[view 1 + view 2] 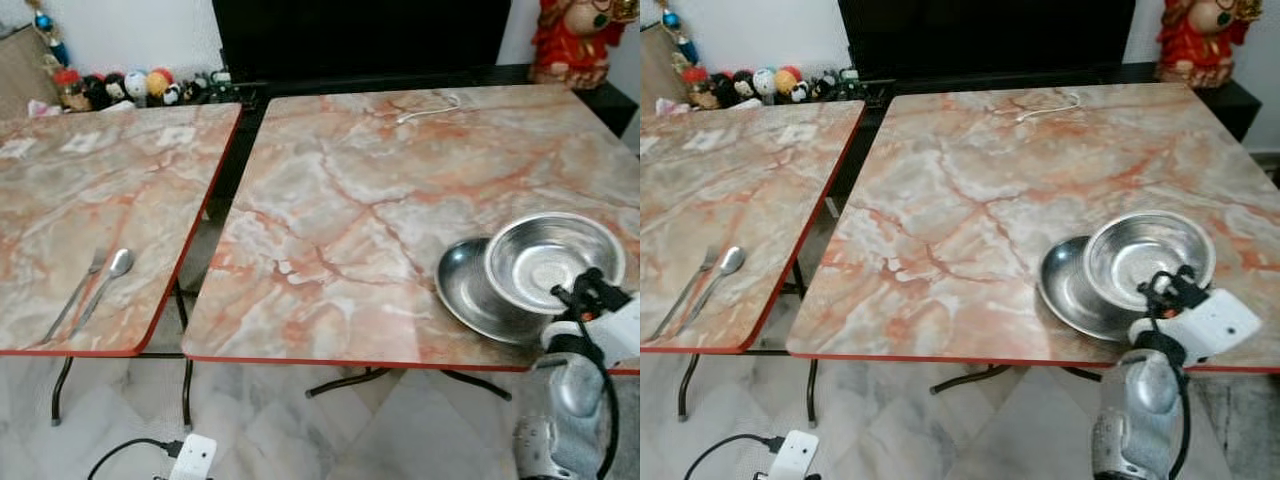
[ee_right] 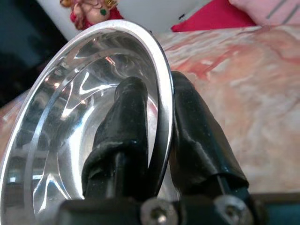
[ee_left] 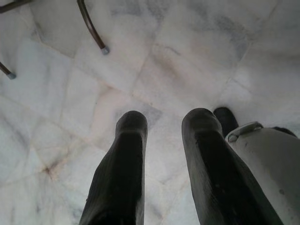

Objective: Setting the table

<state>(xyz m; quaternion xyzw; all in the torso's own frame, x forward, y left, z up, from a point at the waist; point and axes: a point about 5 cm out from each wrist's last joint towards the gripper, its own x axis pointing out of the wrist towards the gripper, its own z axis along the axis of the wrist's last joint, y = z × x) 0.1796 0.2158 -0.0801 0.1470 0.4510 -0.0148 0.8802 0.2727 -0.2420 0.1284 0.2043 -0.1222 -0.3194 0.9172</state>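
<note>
A steel bowl (image 1: 552,262) is held in the air above the front right part of the right marble table (image 1: 340,220), overlapping the right side of a shallow steel plate (image 1: 462,288). My right gripper (image 1: 575,293) is shut on the bowl's near rim. In the right wrist view one finger (image 2: 126,126) is inside the bowl (image 2: 70,122) and the other outside. A fork (image 1: 75,297) and a spoon (image 1: 108,275) lie side by side near the front edge of the left table (image 1: 120,190). My left gripper (image 3: 166,122) hangs open over the floor.
A narrow gap separates the two tables. A white cable (image 1: 430,108) lies at the far side of the right table. Small toys (image 1: 120,88) and a red figurine (image 1: 572,40) stand at the back. The white camera housing on my left arm is above the marble floor.
</note>
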